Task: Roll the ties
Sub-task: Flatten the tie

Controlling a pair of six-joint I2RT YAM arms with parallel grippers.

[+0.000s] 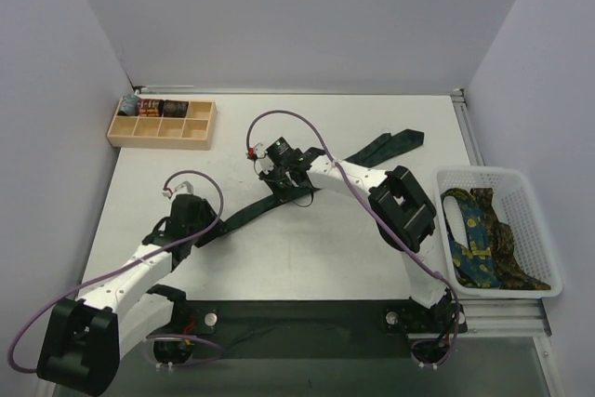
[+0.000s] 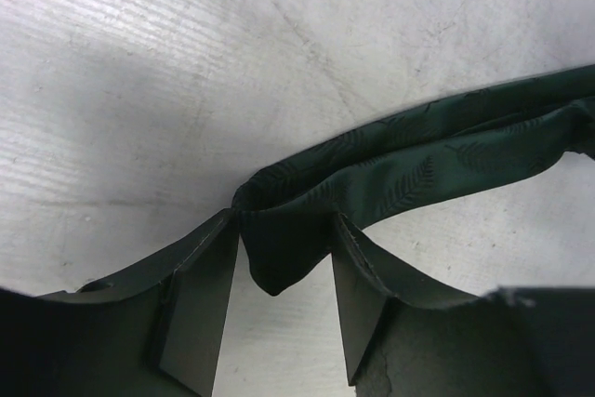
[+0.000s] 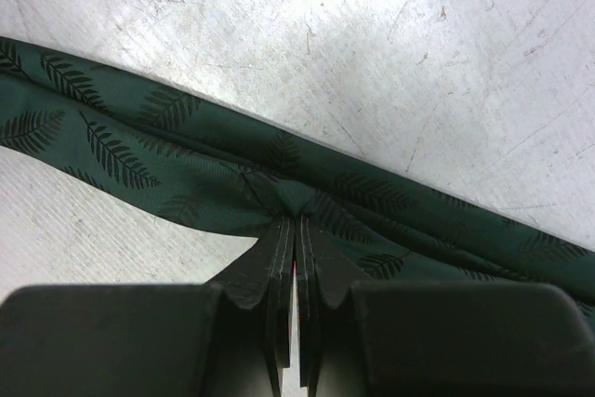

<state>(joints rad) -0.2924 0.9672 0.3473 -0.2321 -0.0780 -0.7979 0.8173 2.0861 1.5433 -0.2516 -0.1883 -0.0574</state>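
At the far left corner of the table (image 1: 307,262) sat the wooden tray (image 1: 158,144), with a few dark rolls (image 1: 153,107) in its back row; we couldn't make out more than that. Coming right, we had the left claw (image 2: 284,230) down at the narrow end of the green tie (image 2: 418,165). Its fingers were spread and the folded-over end lay between them, touching both, though we couldn't say it was squeezed. From there the tie ran slantwise across the middle of the table, broad pointed end toward the far right corner. Partway along, the right claw (image 3: 296,222) was pressed together on a pucker of the cloth, pinching it. At the right edge, the white basket (image 1: 483,172) held the blue-and-yellow tie (image 1: 469,239) and the brown patterned tie (image 1: 513,253), loosely heaped.

Our read was that this cloth is light, limp and a bit slick, so it would sag, twist and slide out of a shallow nip. The place to take it looked to be the very tip of the narrow end, across its full width. The other claw could then hold it taut further along, so the roll starts tight and straight.
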